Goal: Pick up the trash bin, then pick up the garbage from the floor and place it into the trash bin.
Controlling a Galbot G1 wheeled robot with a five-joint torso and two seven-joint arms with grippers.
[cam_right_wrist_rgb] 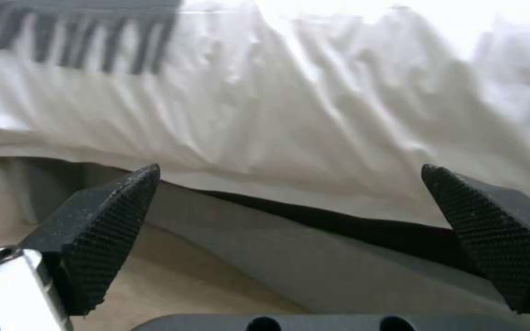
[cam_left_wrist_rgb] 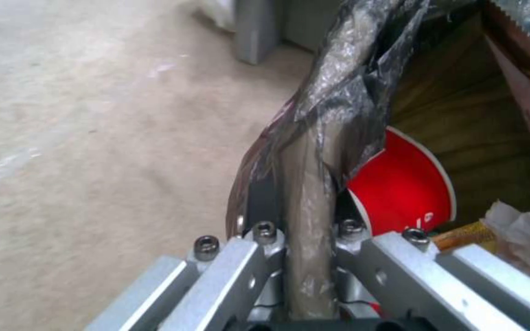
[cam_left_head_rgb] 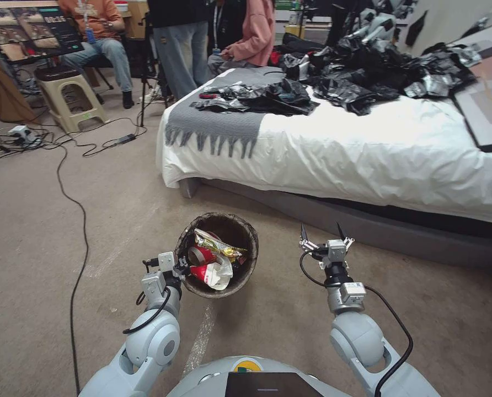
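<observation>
The left gripper (cam_left_head_rgb: 183,268) is clamping the rim of the bin (cam_left_head_rgb: 240,231), which is holding cups (cam_left_wrist_rgb: 403,188), a wrapper (cam_left_head_rgb: 218,245) and tissue (cam_left_head_rgb: 219,274), while the right gripper (cam_left_head_rgb: 322,236) is hanging wide open and empty near the bed (cam_left_head_rgb: 367,149); no litter is showing on the visible floor (cam_left_head_rgb: 47,237), so the task is apparently nearing completion.

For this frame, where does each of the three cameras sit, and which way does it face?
Head view: from the head, down at the floor, trash bin and bed; both arms show, left gripper at the rim, right gripper open.
Left wrist view: along the left gripper shut on the bin rim.
Right wrist view: between open fingers toward the bed.
Shared: head and left wrist see the red cup.
</observation>
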